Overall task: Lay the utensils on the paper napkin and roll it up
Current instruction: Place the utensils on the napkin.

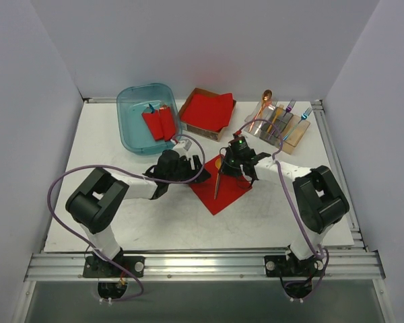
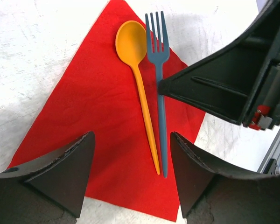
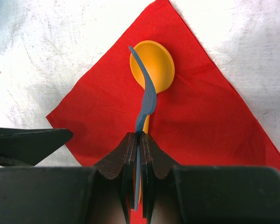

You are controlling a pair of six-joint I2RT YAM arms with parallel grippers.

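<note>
Napkin: one red sheet [image 1: 225,195] lies flat on the table [image 1: 121,222] between the two arms.
Spoon: the orange one [image 2: 139,84] lies loose on the napkin, bowl near a corner and handle running toward the middle. This part is done.
Fork: the blue one [image 2: 161,107] is over the napkin, just beside the spoon and parallel to it. I cannot tell whether it rests on the paper.
Right fingers [image 3: 123,156]: together, clamped on the fork's handle, not yet let go.
Left fingers [image 2: 65,172]: apart and holding nothing, low over the napkin's edge on either side of the two handle ends.
Rack [image 1: 283,124]: more cutlery lies there at the far right. Whether any belongs in this bundle is unclear.
Bin [image 1: 123,118]: two red rolls [image 1: 159,123] lie inside.
Left to do: release the fork, then roll the napkin. No fold or curl shows yet.
Progress: placing looks nearly finished and rolling has not begun, so roughly halfway.
</note>
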